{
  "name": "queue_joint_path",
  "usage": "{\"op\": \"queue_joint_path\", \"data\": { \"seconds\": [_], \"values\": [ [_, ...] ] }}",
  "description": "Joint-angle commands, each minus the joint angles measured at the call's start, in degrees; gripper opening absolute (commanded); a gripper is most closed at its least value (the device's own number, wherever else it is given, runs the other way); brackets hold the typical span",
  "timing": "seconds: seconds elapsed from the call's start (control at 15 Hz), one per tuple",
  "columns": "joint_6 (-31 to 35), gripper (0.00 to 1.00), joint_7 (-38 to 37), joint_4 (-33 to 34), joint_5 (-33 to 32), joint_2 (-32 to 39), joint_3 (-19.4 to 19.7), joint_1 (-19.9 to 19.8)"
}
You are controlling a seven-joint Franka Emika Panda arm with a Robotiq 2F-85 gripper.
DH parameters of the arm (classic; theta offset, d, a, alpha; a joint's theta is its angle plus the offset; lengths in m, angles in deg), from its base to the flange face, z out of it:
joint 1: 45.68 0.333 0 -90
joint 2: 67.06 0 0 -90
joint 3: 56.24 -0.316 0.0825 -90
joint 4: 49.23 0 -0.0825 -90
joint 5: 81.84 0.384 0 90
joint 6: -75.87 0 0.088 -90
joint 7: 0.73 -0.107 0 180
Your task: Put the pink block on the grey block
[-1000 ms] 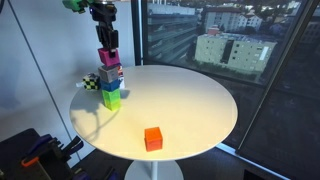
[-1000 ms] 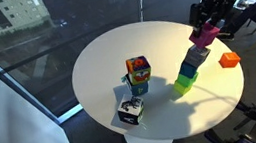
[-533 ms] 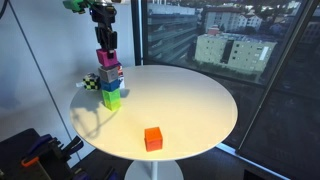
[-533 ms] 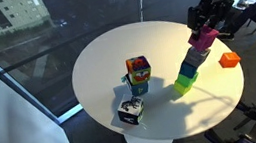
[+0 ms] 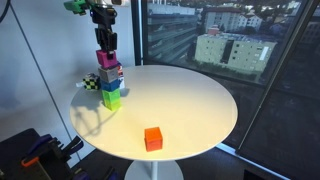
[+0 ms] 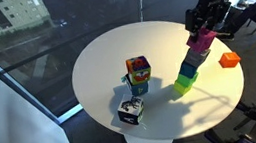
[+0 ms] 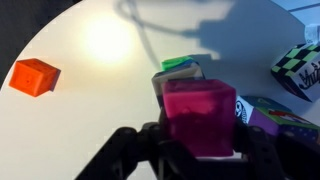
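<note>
My gripper (image 5: 106, 50) is shut on the pink block (image 7: 200, 115), with a finger on each side. It holds the block on top of a stack near the table edge. The pink block (image 5: 106, 58) sits directly over the grey block (image 5: 109, 73); I cannot tell if they touch. The grey block rests on a blue cube, which rests on a lime-green cube (image 5: 111, 99). In the other exterior view the gripper (image 6: 205, 25) holds the pink block (image 6: 202, 40) above the grey block (image 6: 197, 56). In the wrist view parts of the grey and green blocks show behind the pink block.
An orange cube (image 5: 152, 138) lies alone on the round white table (image 5: 190, 100); it also shows in the wrist view (image 7: 35, 76). A checkered block (image 6: 130, 111) and a multicoloured block (image 6: 139, 74) stand near the stack. A window lies beyond the table.
Hardly anything: the gripper and pink block stay over the stack, shifting only very slightly.
</note>
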Motion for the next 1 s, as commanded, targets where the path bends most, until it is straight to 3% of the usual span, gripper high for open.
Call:
{"op": "queue_joint_path", "data": {
  "seconds": [0.0, 0.93],
  "values": [
    [-1.5, 0.29, -0.2, 2.2, 0.8, 1.1, -0.2, 0.3],
    [-1.6, 0.29, -1.9, 2.9, -0.9, 2.3, -0.6, 0.1]
  ]
}}
